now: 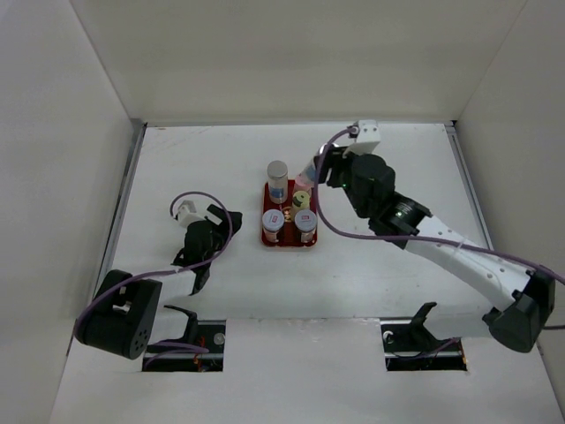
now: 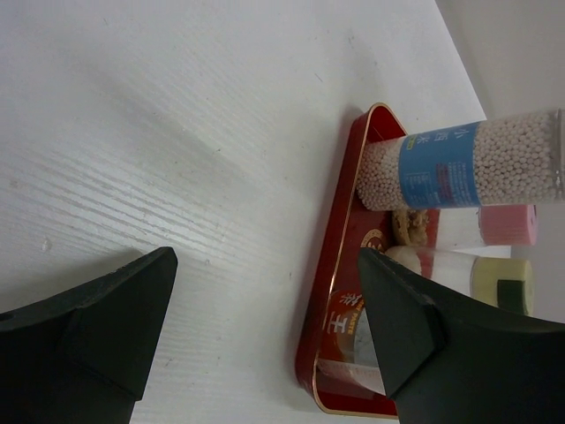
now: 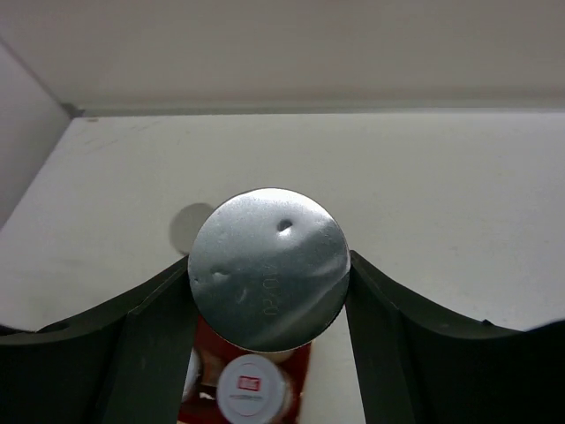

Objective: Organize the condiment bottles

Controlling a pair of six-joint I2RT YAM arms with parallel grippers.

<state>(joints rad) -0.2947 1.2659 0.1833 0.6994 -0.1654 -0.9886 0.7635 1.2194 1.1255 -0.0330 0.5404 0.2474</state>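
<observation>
A flat red tray (image 1: 265, 237) lies mid-table with condiment bottles standing in it. At its back left is a tall grey-capped bottle (image 1: 278, 176) with a blue label (image 2: 439, 165). Two silver-lidded jars (image 1: 274, 220) (image 1: 305, 219) stand in front. A yellow-green-capped shaker (image 1: 300, 201) and a pink-capped bottle (image 2: 508, 225) are behind them. My right gripper (image 1: 316, 172) is over the tray's back right corner, shut on a second grey-capped bottle (image 3: 267, 269), with both fingers touching its cap. My left gripper (image 2: 265, 300) rests low on the table left of the tray, open and empty.
White walls enclose the table on the left, back and right. Two rectangular cut-outs (image 1: 185, 340) (image 1: 424, 346) sit at the near edge by the arm bases. The right arm (image 1: 459, 252) stretches diagonally across the right half.
</observation>
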